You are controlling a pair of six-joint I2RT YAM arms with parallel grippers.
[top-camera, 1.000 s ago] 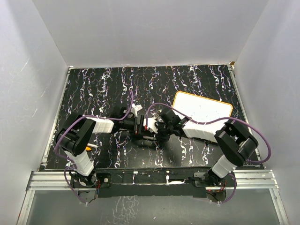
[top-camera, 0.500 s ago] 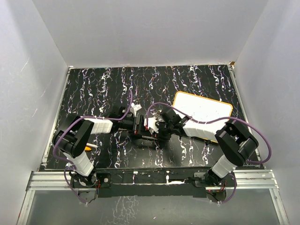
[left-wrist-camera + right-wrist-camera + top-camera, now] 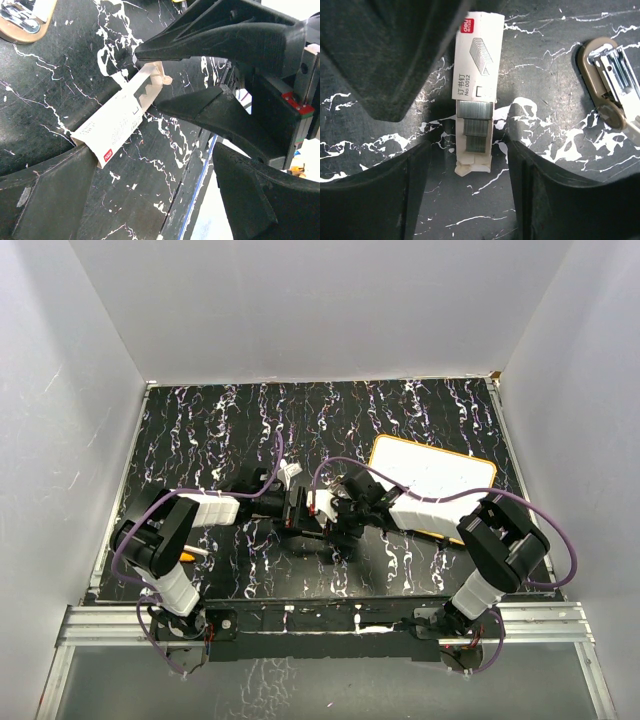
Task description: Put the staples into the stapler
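The staples box (image 3: 476,75) is a cream-white oblong lying flat on the black marbled table. Its open end faces my right wrist, and stepped grey staple strips (image 3: 476,127) show there. My right gripper (image 3: 468,150) is open. Its fingers stand either side of the open end with gaps, not touching it. My left gripper (image 3: 152,165) is open at the box's closed end (image 3: 107,127), and one finger (image 3: 50,195) touches that end. The tan stapler (image 3: 610,85) lies open behind the box and also shows in the left wrist view (image 3: 22,20). Both grippers meet at mid-table (image 3: 325,512).
A white tray with an orange rim (image 3: 432,475) lies at the right behind the right arm. A thin white pen and an orange piece (image 3: 193,553) lie beside the left arm's base. White walls enclose the table on three sides.
The right gripper has opened wider. The box and the left arm stay about where they were.
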